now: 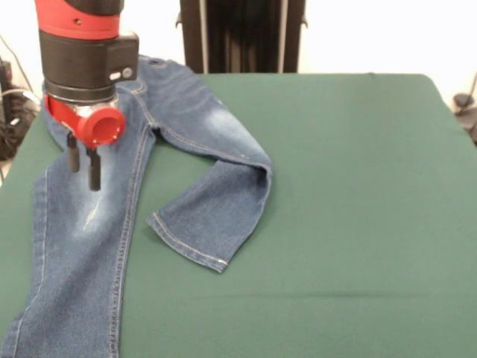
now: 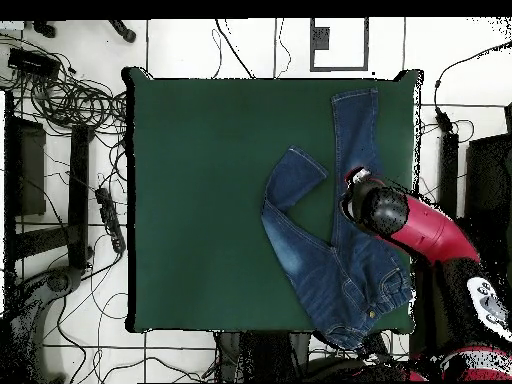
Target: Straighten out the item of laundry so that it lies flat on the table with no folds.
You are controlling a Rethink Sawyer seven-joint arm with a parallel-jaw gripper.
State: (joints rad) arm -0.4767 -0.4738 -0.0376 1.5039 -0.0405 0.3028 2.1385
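Observation:
The item of laundry, a pair of blue jeans (image 1: 112, 224), lies on the left part of the green table (image 1: 358, 186). One leg runs straight to the near left corner. The other leg bends sharply at the knee (image 1: 253, 168) and doubles back, its cuff (image 1: 190, 242) pointing toward the straight leg. My gripper (image 1: 83, 165) hangs just above the straight leg's thigh, open, with nothing between its two black fingers. In the overhead view the jeans (image 2: 330, 250) lie along the table's right side, and the arm's red head (image 2: 375, 205) hides the fingers there.
The waistband (image 1: 160, 67) reaches the table's far left edge, and the straight leg's end runs to the near edge. A wide stretch of bare green table (image 2: 200, 200) lies beside the jeans. Cables (image 2: 70, 100) and dark equipment lie on the floor around the table.

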